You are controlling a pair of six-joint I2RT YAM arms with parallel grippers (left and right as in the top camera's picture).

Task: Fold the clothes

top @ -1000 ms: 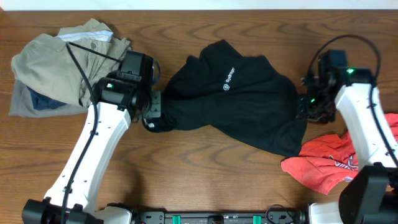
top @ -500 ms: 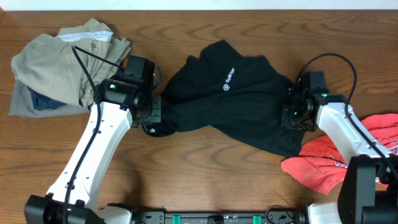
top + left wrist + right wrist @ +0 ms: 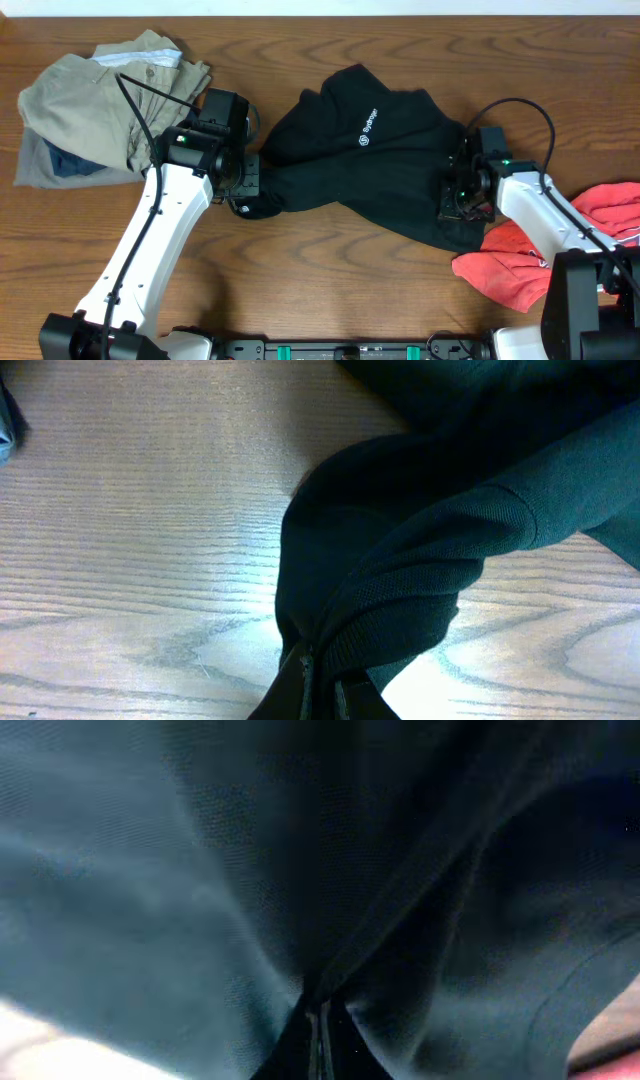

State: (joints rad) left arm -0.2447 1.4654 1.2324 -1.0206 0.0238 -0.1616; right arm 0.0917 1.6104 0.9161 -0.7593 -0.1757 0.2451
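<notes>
A black collared shirt (image 3: pixel 380 150) with a small white logo lies crumpled across the middle of the table. My left gripper (image 3: pixel 243 196) is at its left end, shut on a ribbed sleeve hem (image 3: pixel 420 600); in the left wrist view the cloth is pinched between the left gripper's (image 3: pixel 322 672) fingertips. At the shirt's right side my right gripper (image 3: pixel 455 200) sits low on the fabric. The right wrist view shows the right gripper (image 3: pixel 318 1016) shut on a pinched fold of the black shirt (image 3: pixel 200 870).
A khaki garment (image 3: pixel 90 95) is heaped at the back left with a blue one (image 3: pixel 62 162) under it. A red printed tee (image 3: pixel 525 265) lies bunched at the right, just beside the right arm. Bare wood shows along the front.
My right gripper has moved left from the shirt's edge onto the cloth and closed on a fold. The left gripper has shifted only slightly, still gripping the sleeve.
</notes>
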